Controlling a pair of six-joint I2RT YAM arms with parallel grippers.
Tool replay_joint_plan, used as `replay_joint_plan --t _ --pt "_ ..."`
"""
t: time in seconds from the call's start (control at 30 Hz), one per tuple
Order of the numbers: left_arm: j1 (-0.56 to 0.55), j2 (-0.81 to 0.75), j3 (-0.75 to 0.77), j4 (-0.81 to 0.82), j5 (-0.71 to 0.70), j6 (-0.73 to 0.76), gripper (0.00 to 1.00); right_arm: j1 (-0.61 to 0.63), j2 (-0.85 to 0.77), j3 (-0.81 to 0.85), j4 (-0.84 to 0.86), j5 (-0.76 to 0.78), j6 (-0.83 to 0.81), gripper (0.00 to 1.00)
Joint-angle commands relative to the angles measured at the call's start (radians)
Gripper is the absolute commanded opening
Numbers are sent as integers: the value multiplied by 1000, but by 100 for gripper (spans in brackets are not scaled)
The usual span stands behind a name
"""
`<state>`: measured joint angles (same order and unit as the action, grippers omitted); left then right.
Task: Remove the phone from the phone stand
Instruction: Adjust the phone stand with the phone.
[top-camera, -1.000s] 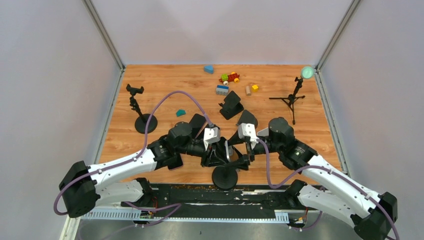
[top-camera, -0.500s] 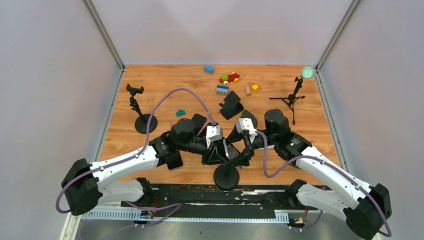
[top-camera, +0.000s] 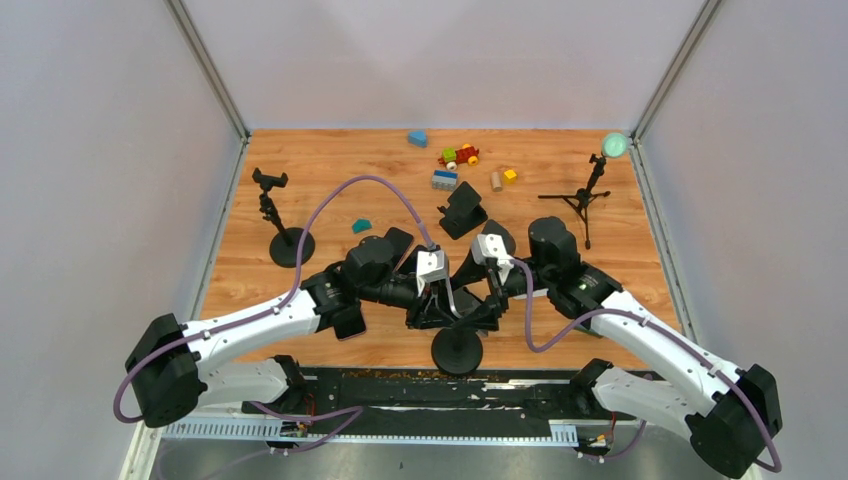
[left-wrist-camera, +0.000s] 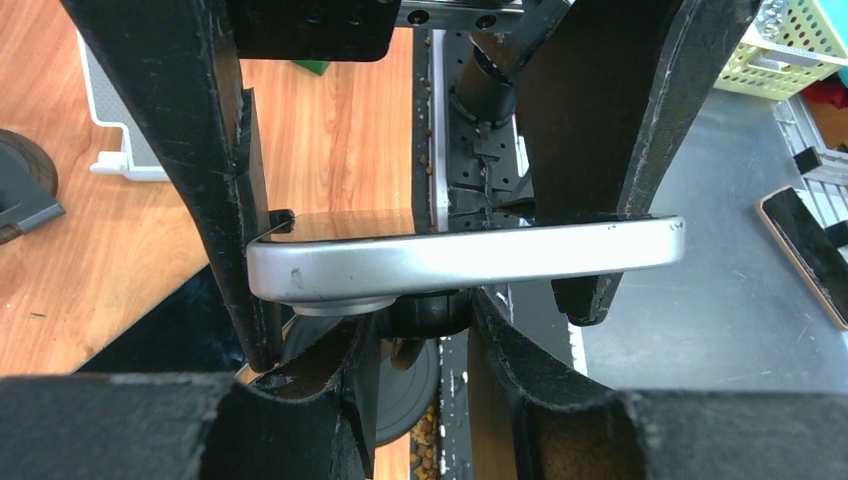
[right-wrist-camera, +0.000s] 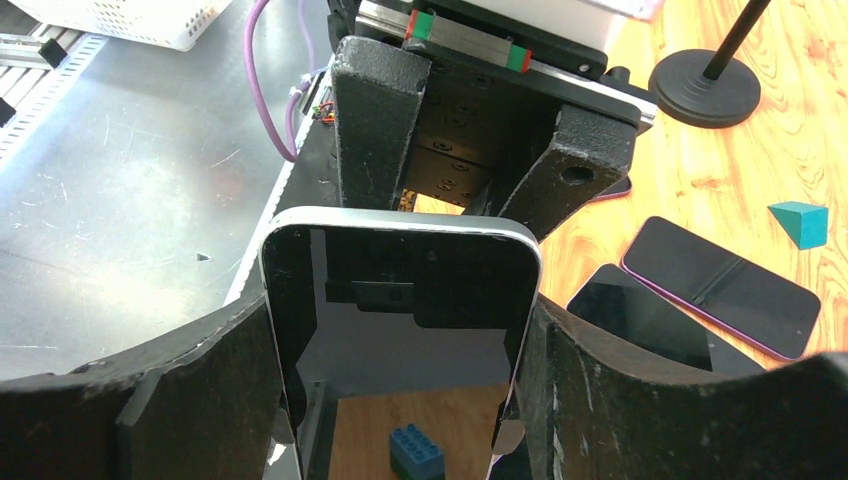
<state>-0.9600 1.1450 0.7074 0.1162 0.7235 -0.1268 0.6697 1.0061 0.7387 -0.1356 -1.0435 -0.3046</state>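
The silver-edged phone (top-camera: 453, 299) stands on the black phone stand, whose round base (top-camera: 457, 352) rests at the table's near edge. My right gripper (top-camera: 489, 303) is shut on the phone's two long sides; in the right wrist view its dark screen (right-wrist-camera: 400, 290) fills the gap between the fingers (right-wrist-camera: 200, 390). My left gripper (top-camera: 437, 309) is shut on the stand's neck knob (left-wrist-camera: 428, 311) just under the phone's silver edge (left-wrist-camera: 460, 262). The stand base also shows below in the left wrist view (left-wrist-camera: 415, 385).
A second, empty phone stand (top-camera: 285, 240) stands at the left. A small tripod with a teal ball (top-camera: 588, 195) is at the right. Toy bricks (top-camera: 455, 160) and a black wedge (top-camera: 462, 210) lie behind. Two dark phones (right-wrist-camera: 720, 285) lie flat nearby, with a teal block (right-wrist-camera: 800, 222).
Both grippers, with the phone and the stand, have shifted slightly to the right. The right arm's elbow drew in. Both grips are unchanged.
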Motion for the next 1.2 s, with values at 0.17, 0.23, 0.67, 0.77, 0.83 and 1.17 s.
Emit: replay_joint_plan --t 0.17,0.23,0.67,0.77,0.83,1.17 --pt "-125 -31 36 127 166 -11 0 -58 79 -1 98 236 -106 0" --pt "-125 -42 25 118 103 -5 0 -56 62 -4 90 175 -83 0" --pt "-124 29 -83 366 -175 -87 0 55 -155 -125 126 210 87 0" --pt "-124 63 -75 386 -182 -89 0 59 -190 -142 127 208 110 0" --pt "-124 75 -66 384 -190 -89 0 61 -206 -161 127 204 122 0" --pt "-123 88 -56 363 -243 -91 0 186 -277 -217 127 305 170 0"
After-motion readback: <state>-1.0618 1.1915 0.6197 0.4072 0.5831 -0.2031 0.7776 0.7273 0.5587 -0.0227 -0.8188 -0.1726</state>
